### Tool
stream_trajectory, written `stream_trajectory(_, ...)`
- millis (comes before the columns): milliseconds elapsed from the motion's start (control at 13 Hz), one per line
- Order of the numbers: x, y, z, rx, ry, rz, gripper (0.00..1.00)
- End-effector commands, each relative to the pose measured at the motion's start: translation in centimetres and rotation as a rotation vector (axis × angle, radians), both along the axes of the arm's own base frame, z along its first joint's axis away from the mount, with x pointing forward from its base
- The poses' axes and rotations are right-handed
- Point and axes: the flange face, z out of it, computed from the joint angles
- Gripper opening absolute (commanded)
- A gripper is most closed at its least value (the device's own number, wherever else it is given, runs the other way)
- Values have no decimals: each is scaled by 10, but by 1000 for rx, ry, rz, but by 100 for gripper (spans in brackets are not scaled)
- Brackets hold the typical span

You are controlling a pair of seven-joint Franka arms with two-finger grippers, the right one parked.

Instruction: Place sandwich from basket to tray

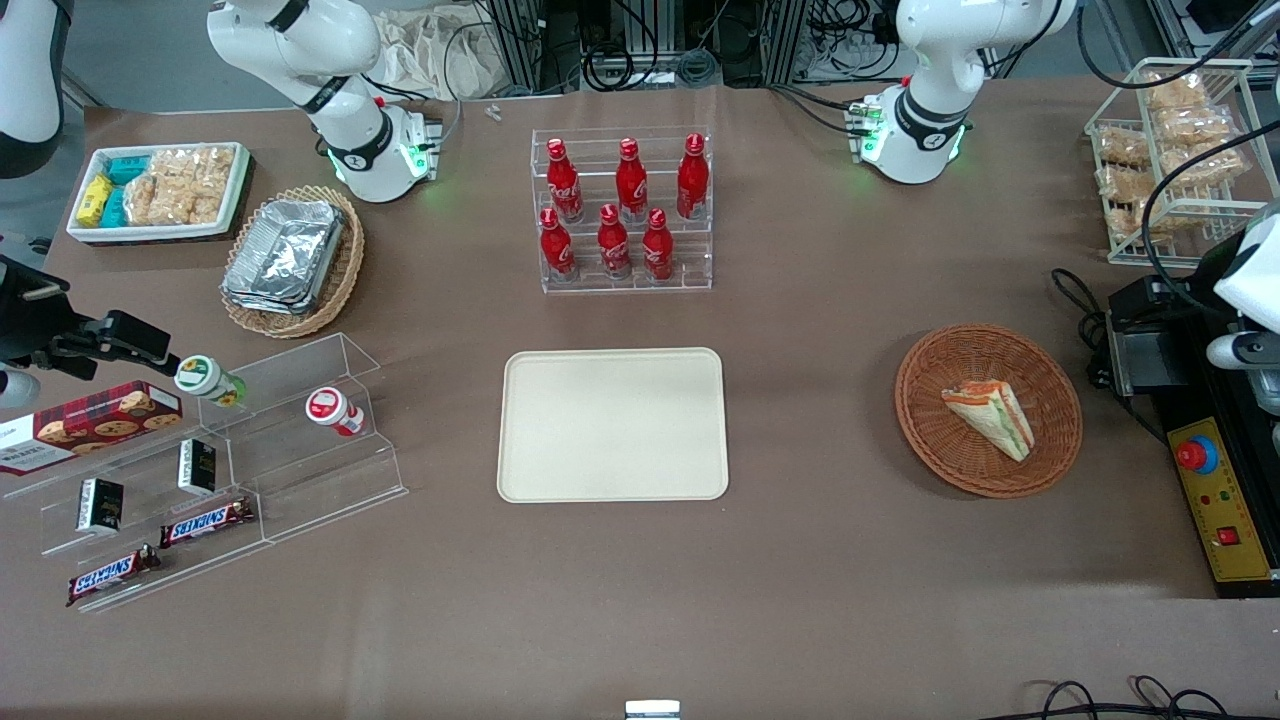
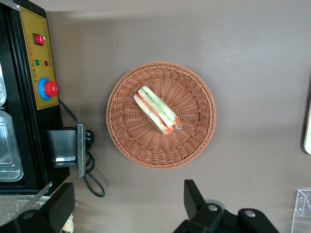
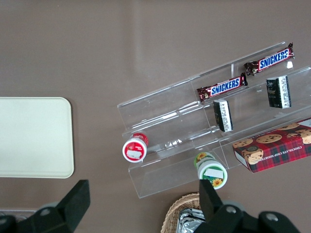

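My gripper [image 2: 127, 208] hangs high above the table with its fingers spread wide and nothing between them, looking down on the basket [image 2: 194, 138]. The sandwich [image 2: 157, 109] lies on its side near the middle of the basket, a wedge with its filling edge showing red and green. The tray [image 1: 612, 424] sits bare toward the middle of the table, well apart from the basket [image 1: 1040, 440], with open brown cloth between them.

To do this well, I judge I should come straight down over the sandwich [image 1: 989, 417], turn my wrist so the fingers straddle the wedge across its thin dimension, and close gently, since soft bread will crush or the layers may slide. I should stay off the woven rim, or the light basket may tip or lift with me.

From the wrist only the fingertips show; the tray there is a sliver at the edge. Whether the sandwich is wrapped I cannot say for sure, though one end glints.
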Motion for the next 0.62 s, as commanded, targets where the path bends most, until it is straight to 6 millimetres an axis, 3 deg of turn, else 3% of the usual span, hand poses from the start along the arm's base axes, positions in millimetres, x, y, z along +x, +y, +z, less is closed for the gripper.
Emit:
stream_trajectory(0, -2, -2, 9, 4, 2, 16, 100)
stream_trajectory(231, -2, 1, -2, 14, 32, 8, 100)
stream_trajectory(538, -3, 9, -41, 10, 95, 27, 100)
